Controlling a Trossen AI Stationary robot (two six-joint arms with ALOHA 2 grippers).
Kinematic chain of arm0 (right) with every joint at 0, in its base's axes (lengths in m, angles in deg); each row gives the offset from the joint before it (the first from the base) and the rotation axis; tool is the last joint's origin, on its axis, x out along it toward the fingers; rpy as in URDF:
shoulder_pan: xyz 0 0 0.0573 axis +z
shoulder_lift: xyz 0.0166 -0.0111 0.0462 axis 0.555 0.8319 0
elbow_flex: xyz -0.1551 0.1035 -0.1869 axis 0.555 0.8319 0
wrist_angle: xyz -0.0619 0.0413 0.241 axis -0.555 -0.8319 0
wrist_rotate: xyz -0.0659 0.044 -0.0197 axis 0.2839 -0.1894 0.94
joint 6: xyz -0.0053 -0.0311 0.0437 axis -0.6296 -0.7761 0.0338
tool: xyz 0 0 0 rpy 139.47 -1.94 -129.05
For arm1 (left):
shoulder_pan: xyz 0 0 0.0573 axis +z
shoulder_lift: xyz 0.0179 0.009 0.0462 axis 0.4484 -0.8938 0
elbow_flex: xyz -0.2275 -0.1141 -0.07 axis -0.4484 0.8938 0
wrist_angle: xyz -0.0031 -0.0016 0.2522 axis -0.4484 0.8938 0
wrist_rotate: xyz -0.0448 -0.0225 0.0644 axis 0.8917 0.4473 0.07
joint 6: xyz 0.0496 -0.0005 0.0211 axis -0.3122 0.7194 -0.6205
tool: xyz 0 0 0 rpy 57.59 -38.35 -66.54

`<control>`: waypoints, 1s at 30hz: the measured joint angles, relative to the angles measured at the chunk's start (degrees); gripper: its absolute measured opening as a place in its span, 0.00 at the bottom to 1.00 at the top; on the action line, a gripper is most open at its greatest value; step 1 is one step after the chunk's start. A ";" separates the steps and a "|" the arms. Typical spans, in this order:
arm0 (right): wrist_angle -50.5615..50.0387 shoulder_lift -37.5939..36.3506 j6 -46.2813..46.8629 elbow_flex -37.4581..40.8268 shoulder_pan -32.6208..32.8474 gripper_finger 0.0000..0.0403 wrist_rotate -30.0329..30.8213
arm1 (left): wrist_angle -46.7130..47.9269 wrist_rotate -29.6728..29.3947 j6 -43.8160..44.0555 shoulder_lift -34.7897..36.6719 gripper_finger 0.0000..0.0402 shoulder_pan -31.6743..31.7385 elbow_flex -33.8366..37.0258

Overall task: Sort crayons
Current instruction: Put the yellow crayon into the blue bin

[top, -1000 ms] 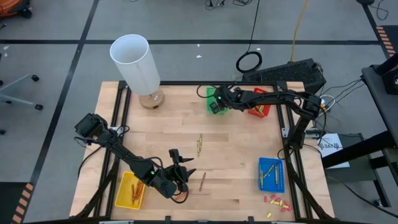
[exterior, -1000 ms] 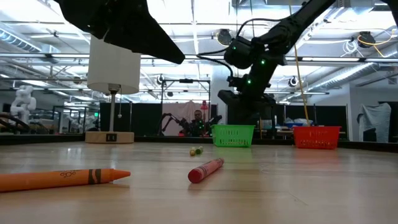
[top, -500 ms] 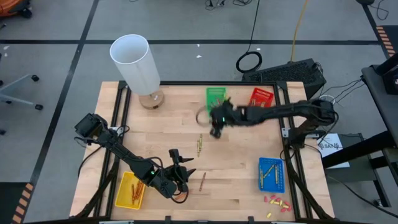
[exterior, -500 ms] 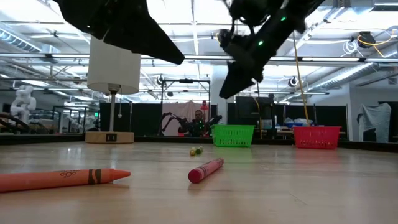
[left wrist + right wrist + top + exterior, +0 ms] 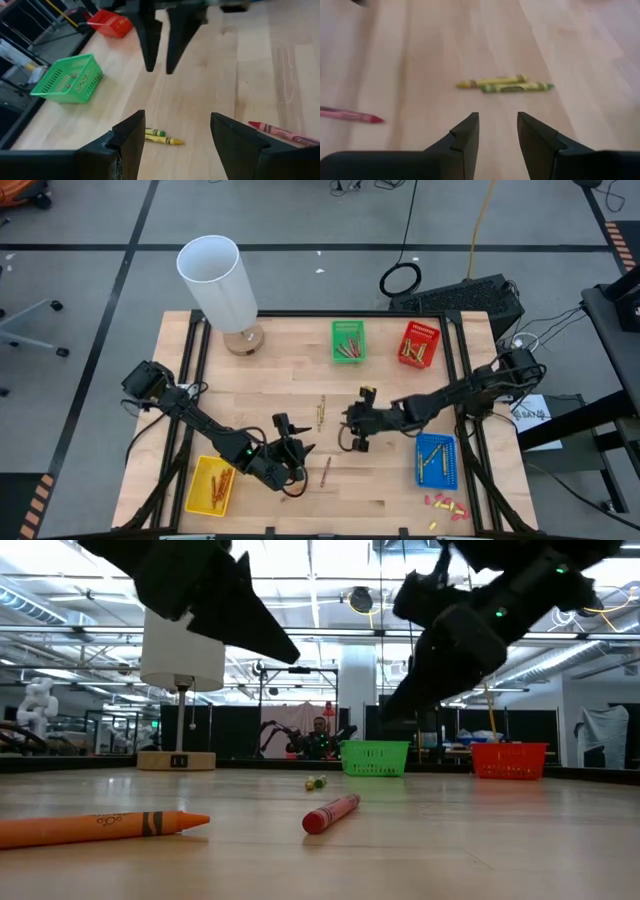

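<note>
A yellow crayon [image 5: 492, 81] and a green crayon [image 5: 517, 88] lie side by side mid-table [image 5: 321, 412]. A red crayon [image 5: 325, 470] lies nearer the front edge. In the low view an orange crayon [image 5: 100, 827] lies flat close to the camera. My right gripper [image 5: 347, 425] hovers open just right of the yellow and green pair, with nothing between its fingers. My left gripper [image 5: 296, 436] hovers open left of the red crayon, also with nothing between its fingers. More crayons lie in the green [image 5: 348, 341], red [image 5: 419, 345], blue [image 5: 434, 459] and yellow [image 5: 209, 485] baskets.
A white lamp [image 5: 220, 280] stands at the far left corner. Small red and yellow stubby bits [image 5: 445, 505] cluster at the near right corner. Bare wood shows between the far baskets and the loose crayons.
My right gripper has swung from over the green basket at the far edge toward the near edge, turning as it went. It now hangs over the table's middle beside the yellow and green crayons. The crayons have not moved.
</note>
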 joint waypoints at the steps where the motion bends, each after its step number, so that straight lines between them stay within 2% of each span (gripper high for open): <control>1: 2.49 -0.04 0.00 1.04 0.51 0.29 0.00 | 0.01 0.61 -0.01 0.00 0.55 0.45 0.00; 7: 10.47 0.00 0.19 4.87 2.67 0.29 0.24 | 0.08 1.94 -0.69 -0.81 0.55 3.90 1.00; 16: 10.24 0.00 0.10 4.98 4.11 0.29 0.28 | -0.77 3.60 13.51 -4.36 0.55 7.18 2.77; 21: 10.28 0.00 0.17 4.96 4.10 0.29 0.28 | -1.53 3.59 17.61 -5.57 0.55 7.22 2.87; 25: 10.28 0.00 0.17 4.96 4.10 0.29 0.28 | -5.94 4.96 20.53 -5.53 0.55 7.15 2.82; 30: 10.28 0.00 0.17 4.96 4.10 0.29 0.28 | -8.98 4.43 20.95 -6.99 0.55 6.51 2.82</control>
